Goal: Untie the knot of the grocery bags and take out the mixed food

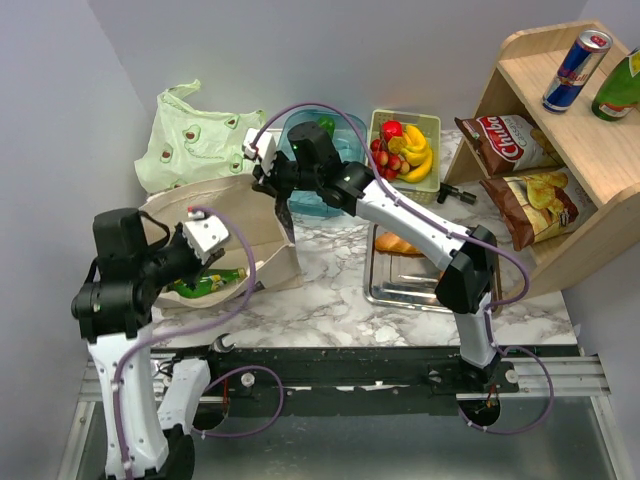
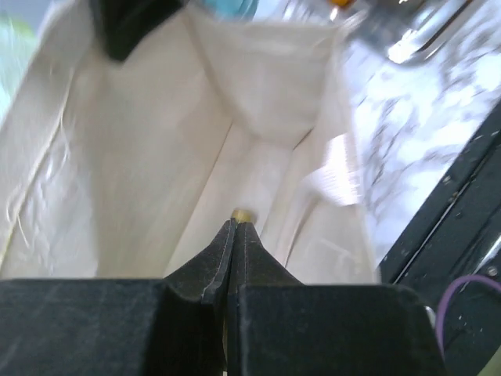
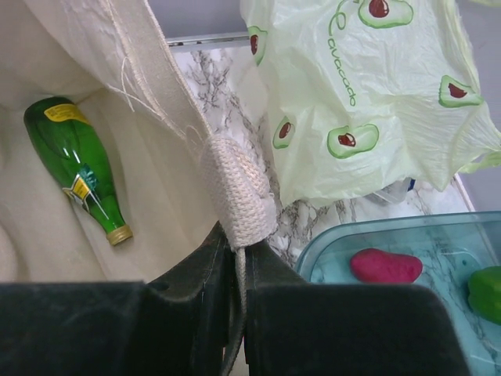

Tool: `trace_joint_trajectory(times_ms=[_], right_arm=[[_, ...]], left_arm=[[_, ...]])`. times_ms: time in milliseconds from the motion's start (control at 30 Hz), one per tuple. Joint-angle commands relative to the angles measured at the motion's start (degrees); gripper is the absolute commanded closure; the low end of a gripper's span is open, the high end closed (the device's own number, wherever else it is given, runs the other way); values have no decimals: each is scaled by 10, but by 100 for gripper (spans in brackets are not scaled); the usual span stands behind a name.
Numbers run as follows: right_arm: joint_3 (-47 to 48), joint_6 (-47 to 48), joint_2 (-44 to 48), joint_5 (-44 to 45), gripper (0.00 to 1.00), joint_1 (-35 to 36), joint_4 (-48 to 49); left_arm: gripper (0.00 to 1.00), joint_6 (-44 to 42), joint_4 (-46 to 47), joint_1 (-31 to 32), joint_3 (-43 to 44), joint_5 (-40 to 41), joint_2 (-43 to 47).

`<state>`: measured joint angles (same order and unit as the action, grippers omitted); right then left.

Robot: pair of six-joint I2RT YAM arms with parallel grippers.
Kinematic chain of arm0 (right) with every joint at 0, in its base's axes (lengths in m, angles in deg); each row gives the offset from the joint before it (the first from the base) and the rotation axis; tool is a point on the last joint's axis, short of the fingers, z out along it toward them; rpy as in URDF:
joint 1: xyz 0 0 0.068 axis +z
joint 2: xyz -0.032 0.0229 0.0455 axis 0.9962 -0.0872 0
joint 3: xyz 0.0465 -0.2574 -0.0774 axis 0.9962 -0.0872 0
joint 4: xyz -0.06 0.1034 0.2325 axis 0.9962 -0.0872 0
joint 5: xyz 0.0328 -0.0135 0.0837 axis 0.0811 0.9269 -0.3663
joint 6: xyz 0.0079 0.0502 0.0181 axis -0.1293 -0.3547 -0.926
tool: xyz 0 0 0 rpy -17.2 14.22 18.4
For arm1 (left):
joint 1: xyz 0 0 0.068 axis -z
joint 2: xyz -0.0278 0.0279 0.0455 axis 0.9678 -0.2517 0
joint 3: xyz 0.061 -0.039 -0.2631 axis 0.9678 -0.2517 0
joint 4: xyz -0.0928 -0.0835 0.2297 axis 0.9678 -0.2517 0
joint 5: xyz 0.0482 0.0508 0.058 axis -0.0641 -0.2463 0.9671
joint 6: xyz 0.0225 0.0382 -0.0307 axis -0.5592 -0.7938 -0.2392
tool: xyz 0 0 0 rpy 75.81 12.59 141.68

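Observation:
The beige canvas tote lies open at the left. A green bottle lies inside it, also in the right wrist view. My right gripper is shut on the tote's woven handle strap at the rim. My left gripper hangs over the tote's mouth, jaws together, with the bottle's gold cap just past the tips. The pale green avocado-print bag lies slack behind; no knot shows. A magenta vegetable and a green pepper lie in the teal bin.
A yellow-green tray holds bananas and strawberries. A wooden shelf at the right carries red and brown crisp bags, a can and a green bottle. A metal tray holds bread.

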<state>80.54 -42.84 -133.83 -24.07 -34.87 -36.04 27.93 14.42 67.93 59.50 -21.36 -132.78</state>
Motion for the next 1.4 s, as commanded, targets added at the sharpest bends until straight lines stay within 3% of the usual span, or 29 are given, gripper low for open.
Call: trace_joint_trajectory(times_ms=[0, 100, 233, 267, 400, 533, 833, 1100, 1367], right_arm=[[-10, -11, 20, 36, 99, -4, 100], [-48, -13, 54, 15, 99, -4, 143], [-128, -24, 121, -27, 99, -4, 218], [-149, -23, 136, -36, 99, -4, 231], [-238, -8, 193, -67, 99, 0, 276], [-282, 1, 217, -79, 99, 12, 282], [-280, 8, 200, -80, 99, 43, 275], [-269, 11, 186, -85, 99, 48, 263], [-251, 14, 166, -84, 99, 49, 242]], left_arm=[[100, -51, -29, 2, 13, -185, 49], [100, -39, -34, 1, 8, -154, 68], [68, -33, 1, 2, -38, -48, 110], [64, -33, 18, 1, -63, -14, 121], [66, -106, 39, 2, -131, 103, 139], [65, -153, 51, 1, -186, 169, 128], [39, -331, 74, 24, -312, 276, 123], [25, -331, 170, 45, -369, 349, 38], [23, -331, 271, 62, -392, 367, -78]])
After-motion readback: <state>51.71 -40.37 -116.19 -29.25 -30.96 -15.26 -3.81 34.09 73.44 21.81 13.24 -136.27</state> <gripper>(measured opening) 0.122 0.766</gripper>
